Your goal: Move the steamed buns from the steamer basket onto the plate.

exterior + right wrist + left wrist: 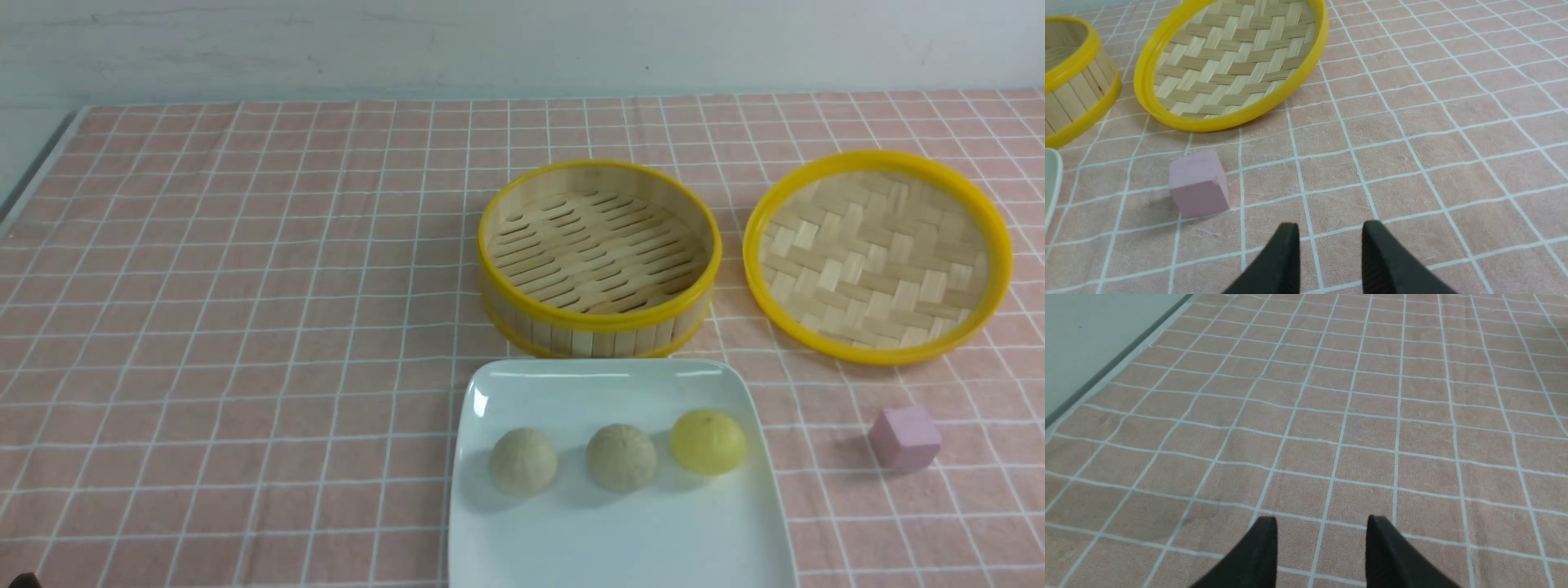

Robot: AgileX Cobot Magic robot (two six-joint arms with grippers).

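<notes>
Two pale beige steamed buns [523, 461] [621, 457] lie side by side on the white plate [620, 539] at the front middle. The bamboo steamer basket [598, 258] stands just behind the plate with nothing inside; part of its wall [1069, 90] shows in the right wrist view. My left gripper [1322, 519] hangs open over bare cloth, nothing between its fingers. In the right wrist view my right gripper [1330, 224] is open over the cloth, near the pink cube. Neither gripper appears in the front view.
A bright yellow bun [709, 441] sits on the plate right of the beige ones. The flat woven lid [878, 255] [1231, 61] lies right of the basket. A pink cube [904, 438] [1198, 188] rests right of the plate. The table's left edge [1106, 371] borders the cloth.
</notes>
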